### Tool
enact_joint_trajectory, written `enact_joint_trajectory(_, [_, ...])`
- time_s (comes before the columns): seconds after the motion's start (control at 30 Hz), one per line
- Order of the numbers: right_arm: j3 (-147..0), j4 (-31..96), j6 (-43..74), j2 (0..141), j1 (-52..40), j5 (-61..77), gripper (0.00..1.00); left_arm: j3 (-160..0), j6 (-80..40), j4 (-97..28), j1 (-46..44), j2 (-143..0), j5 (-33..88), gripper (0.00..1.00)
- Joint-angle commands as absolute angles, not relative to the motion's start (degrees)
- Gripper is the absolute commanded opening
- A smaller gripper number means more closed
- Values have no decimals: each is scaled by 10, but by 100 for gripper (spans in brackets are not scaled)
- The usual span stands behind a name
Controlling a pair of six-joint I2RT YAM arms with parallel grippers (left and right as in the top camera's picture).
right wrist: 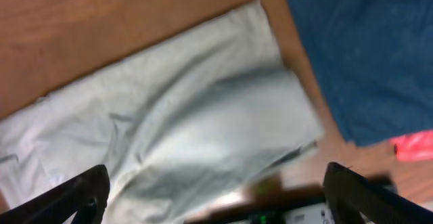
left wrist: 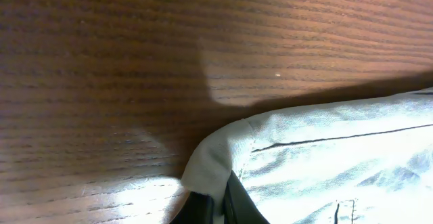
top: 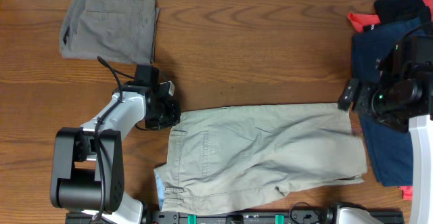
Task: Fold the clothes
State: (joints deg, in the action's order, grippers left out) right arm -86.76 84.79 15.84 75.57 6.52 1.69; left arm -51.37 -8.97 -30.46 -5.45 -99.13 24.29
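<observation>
Closest to the left wrist lens is the left gripper, its two dark fingers brought together on a folded corner of the khaki shorts, with a strip of pale cloth pinched between them. From above I read that corner as the far end of the waistband, at the left edge of the shorts. At the left of the table, the grey shorts sit near the far corner as a compact squared bundle, which I take to be already folded and put aside. Next comes the khaki pair, in the middle near my edge. It is folded in half lengthwise, one leg over the other, with the waistband to the left and the legs running right, a bit of pale blue lining shows at the near left corner, and the near side is rumpled. I judge that one fold has been made in it already, so this is the very start of its next fold, with a grip taken on one side only. Further right, the right gripper hangs over the leg hems with its fingers spread wide and nothing between them; I expect it must take a hem corner before the cloth can be carried over. At the right edge the navy shorts lie spread and unfolded, partly under that arm, with a red garment and a black garment beside them, all of which I count as work left.
</observation>
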Motion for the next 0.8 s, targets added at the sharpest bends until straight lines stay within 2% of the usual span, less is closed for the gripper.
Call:
enact_joint_trajectory(0.0, [-869, 818, 158, 749, 68, -6, 99, -514, -88, -305, -56, -997, 248, 6])
enact_joint_trajectory(0.2, [-869, 750, 157, 779, 68, -40, 99, -514, -88, -305, -56, -997, 249, 6])
enact_joint_trajectory(0.4, [-869, 734, 195, 889, 73, -66, 98, -514, -88, -305, -56, -997, 248, 6])
enact_joint_trajectory(0.57, [-869, 696, 206, 992, 78, -36, 84, -513, -88, -305, -56, -997, 249, 6])
enact_joint_trajectory(0.77, [-869, 665, 205, 1081, 89, -36, 83, -511, -88, -305, -56, -997, 248, 6])
